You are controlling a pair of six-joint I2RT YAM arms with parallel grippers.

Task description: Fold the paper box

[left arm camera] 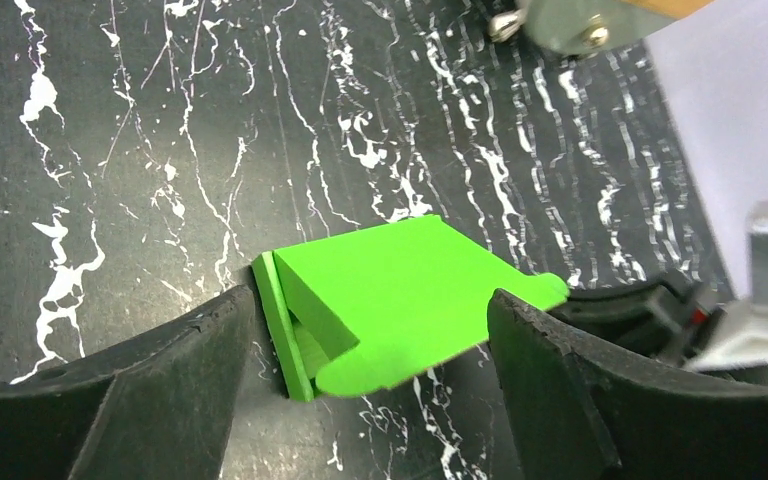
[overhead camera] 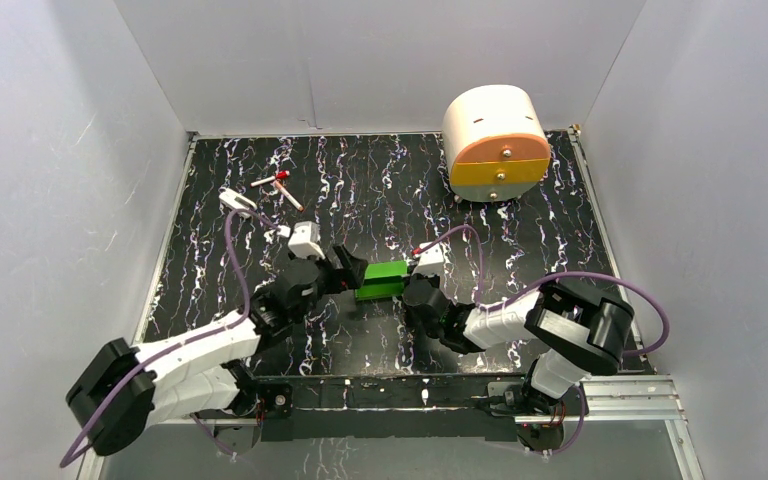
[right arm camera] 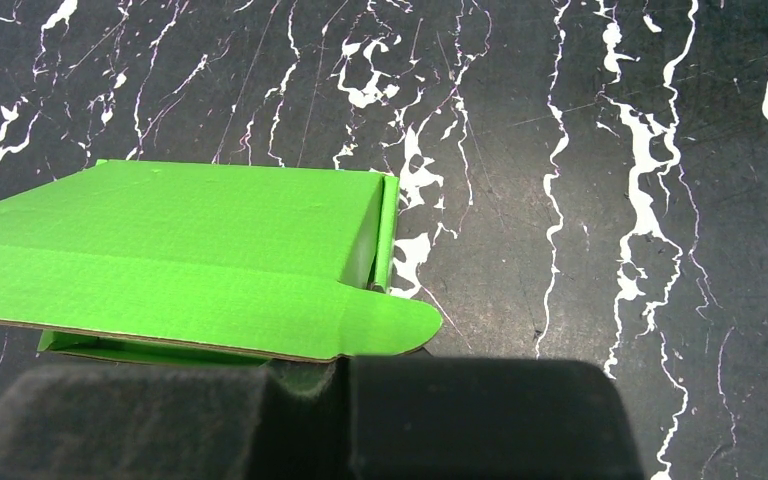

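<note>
The paper box (overhead camera: 382, 279) is bright green card, partly folded, and lies on the black marbled table between both grippers. In the left wrist view the box (left arm camera: 400, 290) has its lid raised, with a rounded tab at the near corner and a side wall standing on the left. My left gripper (overhead camera: 348, 268) is open, and its two black fingers (left arm camera: 160, 390) flank the box's near end without clamping it. My right gripper (overhead camera: 415, 285) is shut, with its fingers (right arm camera: 480, 420) pressed together just under the lid's tabbed front edge (right arm camera: 390, 325). The box's inside is mostly hidden.
A cream-and-orange rounded drawer unit (overhead camera: 495, 140) stands at the back right. Red-and-white pens (overhead camera: 280, 185) and a small white object (overhead camera: 237, 200) lie at the back left. White walls enclose the table on three sides.
</note>
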